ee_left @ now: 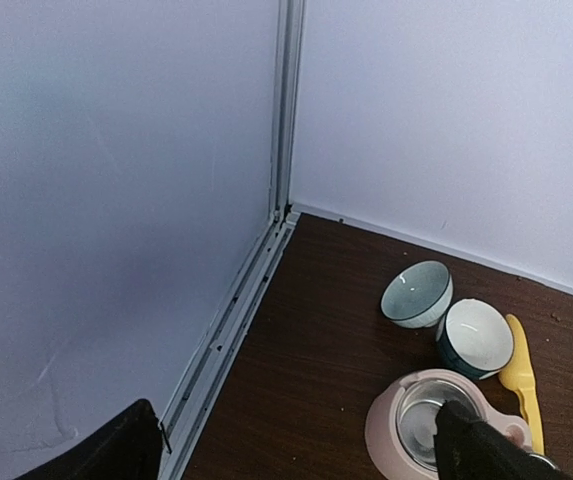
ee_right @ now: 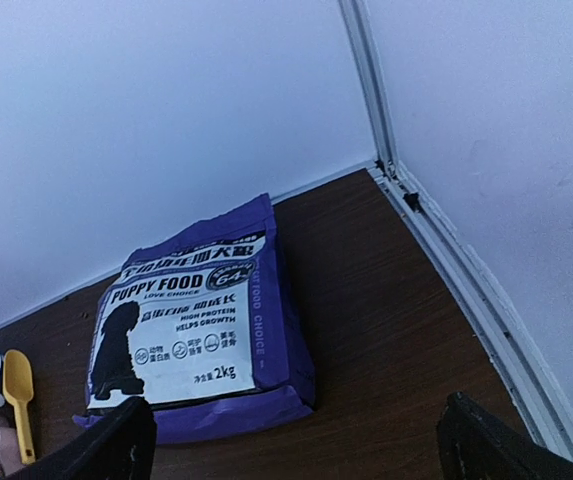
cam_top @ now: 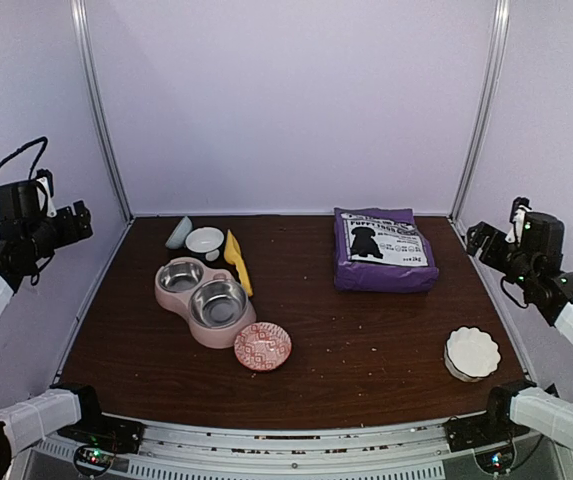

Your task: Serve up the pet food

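The table [cam_top: 366,330] looks like dark wood grain with a dull sheen. The purple food bag [cam_top: 384,250] is glossy, slightly wrinkled plastic film. The feeder [cam_top: 211,340] is smooth matt pink plastic holding polished steel bowls [cam_top: 218,302]. The scoop [cam_top: 238,262] is smooth yellow plastic. The patterned dish [cam_top: 263,346] and the white dish [cam_top: 471,352] look like glazed ceramic.

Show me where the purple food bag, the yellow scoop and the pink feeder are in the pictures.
purple food bag [ee_right: 191,330]: right wrist view, on its white label.
yellow scoop [cam_top: 238,262]: top external view, middle of its length.
pink feeder [cam_top: 178,305]: top external view, pink near wall.
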{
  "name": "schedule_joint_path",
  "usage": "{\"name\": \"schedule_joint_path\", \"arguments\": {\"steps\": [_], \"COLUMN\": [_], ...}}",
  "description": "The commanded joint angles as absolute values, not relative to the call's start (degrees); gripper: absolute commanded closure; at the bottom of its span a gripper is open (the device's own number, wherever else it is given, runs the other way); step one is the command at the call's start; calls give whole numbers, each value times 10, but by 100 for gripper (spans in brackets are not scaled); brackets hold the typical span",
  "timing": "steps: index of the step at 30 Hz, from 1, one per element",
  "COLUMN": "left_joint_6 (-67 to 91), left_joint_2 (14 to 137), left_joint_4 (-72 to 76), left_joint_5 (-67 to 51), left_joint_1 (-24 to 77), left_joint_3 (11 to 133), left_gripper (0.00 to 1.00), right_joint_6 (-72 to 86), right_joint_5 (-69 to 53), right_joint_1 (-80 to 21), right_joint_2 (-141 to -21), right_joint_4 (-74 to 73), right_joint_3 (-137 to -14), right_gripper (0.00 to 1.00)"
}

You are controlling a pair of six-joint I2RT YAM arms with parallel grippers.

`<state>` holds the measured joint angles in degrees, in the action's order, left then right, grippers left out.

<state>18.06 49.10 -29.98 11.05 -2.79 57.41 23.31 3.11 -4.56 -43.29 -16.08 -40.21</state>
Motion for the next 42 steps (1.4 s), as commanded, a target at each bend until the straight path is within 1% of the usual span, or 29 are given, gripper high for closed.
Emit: {"name": "schedule_joint_path", "arguments": {"steps": [1, 5, 9, 11, 15, 18, 21, 26, 30, 33, 35, 42], "left_joint_6": [162, 136, 95, 86, 75, 71, 68, 69, 68, 67, 66, 66], "left_joint_2": [485, 467, 422, 405, 398, 407, 417, 429, 447, 459, 466, 480], "left_joint_4": [-294, -240, -185, -170, -175, -192, -199, -198, -198, -198, -199, -202], "left_joint_5": [128, 132, 52, 33, 50, 64, 62, 40, 30, 25, 18, 2], "left_joint_1": [-29, -29, -29, -29, -28, -29, -29, -29, -29, -29, -29, -28], "left_joint_3": [593, 547, 495, 482, 483, 492, 498, 498, 502, 505, 507, 512], "left_gripper": [2, 2, 2, 2, 2, 2, 2, 2, 2, 2, 2, 2], "right_joint_6": [260, 259, 255, 245, 228, 208, 188, 174, 170, 169, 170, 177], "right_joint_5": [16, 93, 102, 112, 121, 126, 128, 154, 149, 128, 104, 27], "right_joint_1": [-121, -241, -300, -320, -329, -329, -329, -326, -318, -316, -317, -330], "right_joint_2": [-482, -572, -662, -701, -787, -871, -947, -1056, -1121, -1153, -1160, -1119], "right_joint_4": [-149, -151, -170, -174, -207, -247, -285, -307, -324, -329, -327, -282], "right_joint_3": [-420, -474, -532, -553, -617, -689, -769, -874, -937, -948, -935, -816], "right_gripper": [0, 0, 2, 2, 2, 3, 6, 12, 13, 13, 17, 20]}}
